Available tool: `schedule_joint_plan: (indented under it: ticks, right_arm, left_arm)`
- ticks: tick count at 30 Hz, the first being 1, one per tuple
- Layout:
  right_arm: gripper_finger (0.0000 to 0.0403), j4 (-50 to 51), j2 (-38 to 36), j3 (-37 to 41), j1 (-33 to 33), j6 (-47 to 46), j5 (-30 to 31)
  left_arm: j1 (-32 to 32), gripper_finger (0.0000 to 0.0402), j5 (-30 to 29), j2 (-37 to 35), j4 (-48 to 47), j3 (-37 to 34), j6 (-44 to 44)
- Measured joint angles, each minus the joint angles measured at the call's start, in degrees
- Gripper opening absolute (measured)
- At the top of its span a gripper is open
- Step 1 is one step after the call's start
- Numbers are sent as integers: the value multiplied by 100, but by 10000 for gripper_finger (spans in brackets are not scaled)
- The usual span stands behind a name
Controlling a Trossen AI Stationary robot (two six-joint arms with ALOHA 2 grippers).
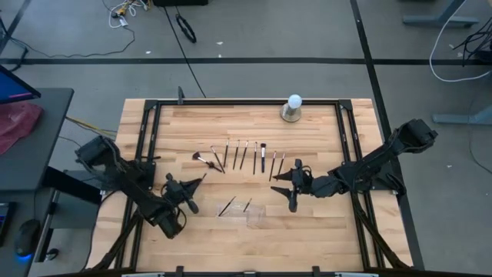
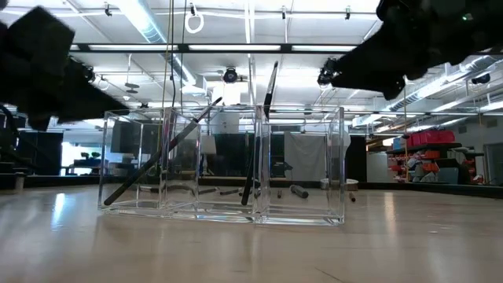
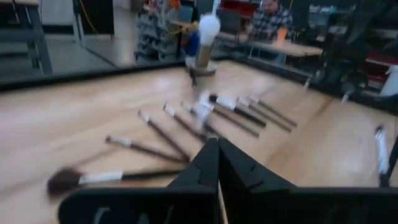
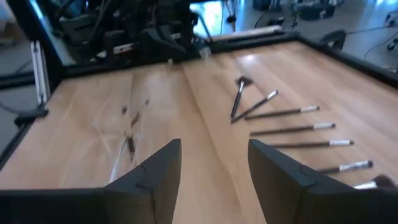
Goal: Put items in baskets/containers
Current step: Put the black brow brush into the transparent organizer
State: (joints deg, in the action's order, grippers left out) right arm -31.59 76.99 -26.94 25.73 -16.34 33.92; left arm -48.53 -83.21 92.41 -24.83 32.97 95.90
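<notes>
Several slim makeup brushes lie flat in a row on the wooden table, also seen in the left wrist view and the right wrist view. A clear plastic container stands nearer the table's near edge. Two brushes lean inside its compartments, lower ends on its floor. My left gripper is shut and hovers left of the container, near the row's left end. My right gripper is open, by the row's right end, pointing toward the table's left.
A white ball-shaped object on a grey base stands near the table's far edge. A black frame borders the table. Bare wood lies between the row and the far edge. A person sits beyond the table in the left wrist view.
</notes>
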Motion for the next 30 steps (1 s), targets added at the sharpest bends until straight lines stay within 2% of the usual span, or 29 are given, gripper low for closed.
schedule_joint_plan:
  ticks: [5, 9, 11, 22, 26, 30]
  right_arm:
    - [189, -896, 160, -2, -221, 412, -370]
    - [189, -1847, 579, -7, -383, 714, -787]
    - [189, -2044, 763, -7, -419, 780, -825]
    - [189, -1793, 911, -7, -439, 705, -739]
    - [189, -1373, 911, -7, -457, 329, -456]
    - [189, -968, 911, -7, -457, 174, -386]
  left_arm:
    - [307, 0, 39, -650, 1300, 2, -2208]
    - [637, 0, 681, -929, 2188, 4, -3874]
    - [827, 1, 1013, -970, 2404, 4, -4277]
    - [1842, 61, 2086, -957, 2420, 4, -4377]
    - [2356, 102, 2674, -954, 2235, 4, -4268]
    - [2845, 158, 3279, -954, 1441, 4, -3647]
